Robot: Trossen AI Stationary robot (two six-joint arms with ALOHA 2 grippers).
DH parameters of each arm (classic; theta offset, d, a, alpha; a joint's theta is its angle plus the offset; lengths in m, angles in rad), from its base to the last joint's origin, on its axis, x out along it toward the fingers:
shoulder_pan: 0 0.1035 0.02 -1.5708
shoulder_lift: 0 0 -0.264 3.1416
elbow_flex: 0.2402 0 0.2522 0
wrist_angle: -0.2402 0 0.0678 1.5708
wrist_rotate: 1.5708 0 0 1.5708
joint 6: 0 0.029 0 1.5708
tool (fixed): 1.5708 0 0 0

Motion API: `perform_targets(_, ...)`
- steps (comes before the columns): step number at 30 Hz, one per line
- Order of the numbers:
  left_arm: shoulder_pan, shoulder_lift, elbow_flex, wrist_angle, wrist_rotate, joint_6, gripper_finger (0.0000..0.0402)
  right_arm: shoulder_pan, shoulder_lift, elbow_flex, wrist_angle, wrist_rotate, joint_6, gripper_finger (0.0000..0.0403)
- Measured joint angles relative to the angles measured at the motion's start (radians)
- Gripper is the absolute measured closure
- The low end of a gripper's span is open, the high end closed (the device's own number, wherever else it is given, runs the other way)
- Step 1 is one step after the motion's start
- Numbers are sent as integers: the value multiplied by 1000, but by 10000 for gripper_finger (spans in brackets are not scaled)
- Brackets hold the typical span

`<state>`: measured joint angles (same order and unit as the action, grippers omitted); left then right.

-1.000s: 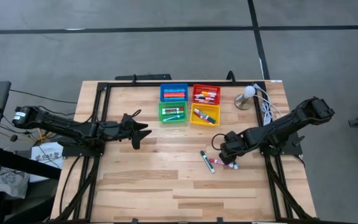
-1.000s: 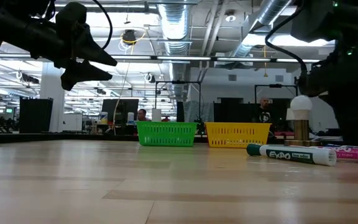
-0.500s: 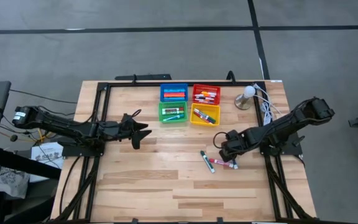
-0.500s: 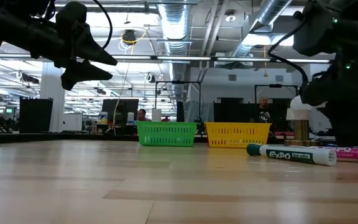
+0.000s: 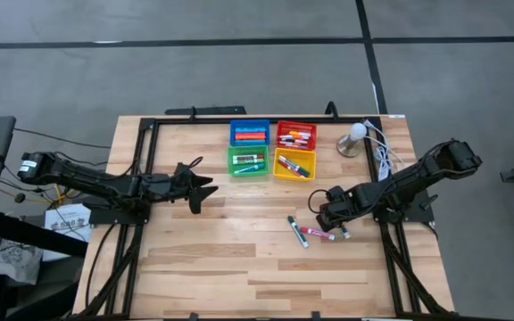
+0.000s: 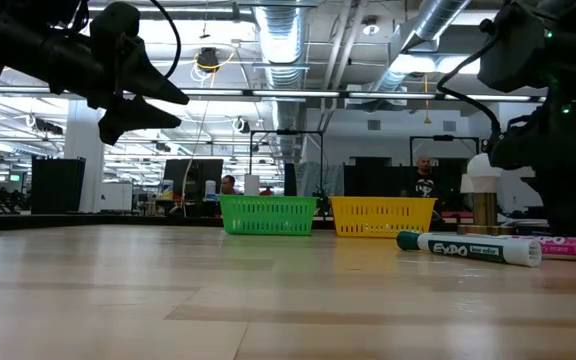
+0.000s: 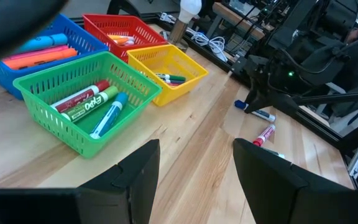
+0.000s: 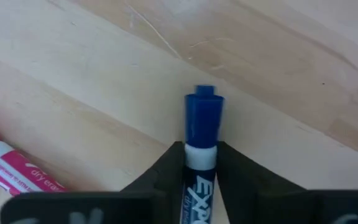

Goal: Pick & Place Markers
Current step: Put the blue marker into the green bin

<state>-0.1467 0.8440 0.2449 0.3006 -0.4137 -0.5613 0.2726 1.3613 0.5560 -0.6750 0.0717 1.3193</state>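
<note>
Three markers lie on the wood near the table's right side: a green-capped one (image 5: 297, 231), a pink one (image 5: 318, 234) and a blue-capped one (image 8: 202, 118). My right gripper (image 5: 335, 220) points down over the blue-capped marker and is shut on it. Several more markers lie in the four small bins at the far middle. My left gripper (image 7: 194, 168) hangs open above the table's left half (image 5: 199, 187), holding nothing. My right gripper pinches the blue-capped marker's white body (image 8: 199, 163), just behind the cap, between its two fingers (image 8: 166, 171). The fingers come from above, pointing down, one on each long side. The marker lies level on the table, its cap sticking out past the fingers.
The blue (image 5: 249, 132), red (image 5: 295, 135), green (image 5: 248, 160) and yellow (image 5: 294, 165) bins stand in a square at the far middle. A small lamp with a white bulb (image 5: 353, 138) and a white cable sit at the far right. Bare wood covers the near half.
My right gripper has sunk a little toward the table over the markers near the right side. The green-capped and pink markers have stayed where they were.
</note>
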Motion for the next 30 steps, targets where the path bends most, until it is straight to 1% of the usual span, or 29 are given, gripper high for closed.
perform_targets(3,0,0,0,0,0,0,198,0,0,0,-3,4,-1,346)
perform_targets(5,0,0,0,0,0,0,198,0,0,1,-3,6,-2,353)
perform_targets(11,0,0,0,7,0,0,198,0,-2,10,-5,7,-2,342)
perform_targets(18,0,0,0,15,0,0,198,-1,0,46,29,30,-17,349)
perform_targets(24,0,0,0,29,0,-5,198,-1,0,121,58,65,-47,349)
perform_targets(30,0,0,0,88,0,-5,198,-33,-1,231,73,125,-146,350)
